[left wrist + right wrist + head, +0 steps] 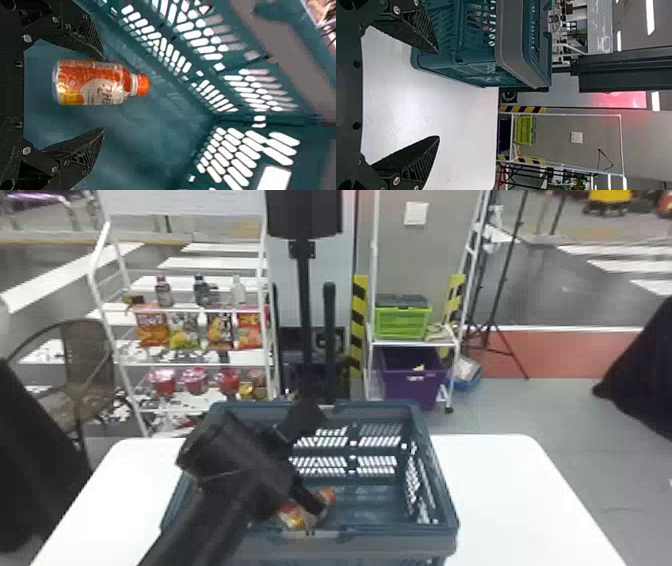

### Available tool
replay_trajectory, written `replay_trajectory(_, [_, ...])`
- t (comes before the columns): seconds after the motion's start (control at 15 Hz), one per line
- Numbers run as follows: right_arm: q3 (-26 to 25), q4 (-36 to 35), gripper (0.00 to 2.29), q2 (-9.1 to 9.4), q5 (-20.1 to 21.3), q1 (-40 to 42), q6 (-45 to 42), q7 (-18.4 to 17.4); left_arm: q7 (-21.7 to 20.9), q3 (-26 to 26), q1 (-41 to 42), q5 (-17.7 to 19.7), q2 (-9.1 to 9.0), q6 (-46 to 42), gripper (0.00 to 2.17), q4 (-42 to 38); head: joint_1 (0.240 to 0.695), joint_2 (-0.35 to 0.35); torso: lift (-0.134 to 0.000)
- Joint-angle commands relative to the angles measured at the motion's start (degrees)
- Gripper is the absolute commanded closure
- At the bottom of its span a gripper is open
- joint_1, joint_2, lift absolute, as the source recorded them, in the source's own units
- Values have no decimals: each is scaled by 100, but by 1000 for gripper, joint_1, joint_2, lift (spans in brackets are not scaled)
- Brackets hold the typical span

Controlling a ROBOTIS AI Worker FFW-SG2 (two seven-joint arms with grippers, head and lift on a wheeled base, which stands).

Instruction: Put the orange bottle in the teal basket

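The teal basket (445, 490) stands on the white table. My left gripper (312, 470) reaches down inside it, near its left and front part. The orange bottle (292, 515) rests in the basket beside the gripper, partly hidden behind the basket's front rim and a finger. In the left wrist view the orange bottle (93, 83) lies on the teal floor, cap pointing away, while the left gripper (104, 93) stands open with the bottle nearer one finger. Over the table, outside the basket (435, 59), my right gripper (439, 95) is open with nothing between its fingers.
The basket's slotted walls surround the left gripper. The white table (510, 500) extends to both sides. Behind it stand a snack shelf (195, 310), a black post (304, 315) and a rack with a green crate (402, 322) above a purple bin (412, 380).
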Motion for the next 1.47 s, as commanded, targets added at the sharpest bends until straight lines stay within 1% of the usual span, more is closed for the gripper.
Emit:
replay_trajectory(0.0, [-1, -35, 130, 0, 0, 20, 0, 0, 4, 325, 333, 8, -15, 520, 333, -937, 499, 0, 0])
replay_trajectory(0.07, [-1, -44, 130, 0, 0, 28, 0, 0, 13, 466, 483, 17, -33, 749, 333, -1333, 499, 0, 0])
replay_trajectory(0.13, [-1, -62, 130, -9, 0, 37, -18, 0, 30, 633, 623, 25, -121, 819, 333, -1667, 499, 0, 0])
replay_trajectory(0.4, [-19, -150, 130, 0, 0, 108, -18, 0, 364, 1389, 1344, 342, -136, 1136, 245, -3231, 499, 0, 0])
replay_trajectory(0.53, [-45, -220, 130, 0, 0, 160, -35, 0, 593, 1741, 1827, 658, -136, 1434, 174, -4128, 499, 0, 0])
replay_trajectory(0.67, [-71, -290, 130, -9, 0, 222, -70, 9, 795, 2048, 2530, 922, -136, 1663, 157, -5165, 499, 0, 0])
replay_trajectory(0.73, [-80, -325, 130, -26, 0, 239, -105, 18, 848, 2162, 2864, 1054, -136, 1698, 157, -5578, 499, 0, 0])
replay_trajectory(0.87, [-80, -378, 130, -44, 0, 275, -193, 27, 1024, 2532, 3699, 1441, -136, 1733, 161, -6474, 499, 0, 0])
replay_trajectory(0.93, [-80, -387, 130, -53, -9, 292, -193, 44, 1164, 2769, 4218, 1625, -136, 1575, 157, -6923, 499, 0, 0])
replay_trajectory(1.0, [-89, -369, 130, -79, -35, 283, -299, 44, 1287, 3024, 4728, 1871, -136, 1188, 161, -7274, 499, 0, 0])
replay_trajectory(1.07, [-80, -369, 130, -79, -44, 275, -316, 62, 1410, 3261, 5176, 2223, -136, 872, 161, -7520, 499, 0, 0])
replay_trajectory(1.2, [-36, -378, 130, -79, -44, 239, -334, 79, 1419, 3630, 5941, 2776, -136, -112, 161, -7731, 499, 0, 0])
replay_trajectory(1.27, [-10, -387, 130, -79, -44, 231, -334, 88, 1419, 3727, 6319, 2996, -136, -745, 161, -7775, 499, 0, 0])
replay_trajectory(1.33, [25, -396, 130, -88, -44, 222, -369, 97, 1419, 3841, 6740, 3251, -136, -1835, 161, -7766, 499, 0, 0])
replay_trajectory(1.4, [69, -396, 130, -97, -44, 222, -439, 97, 1542, 3832, 7268, 3427, -136, -3259, 161, -7643, 499, 0, 0])
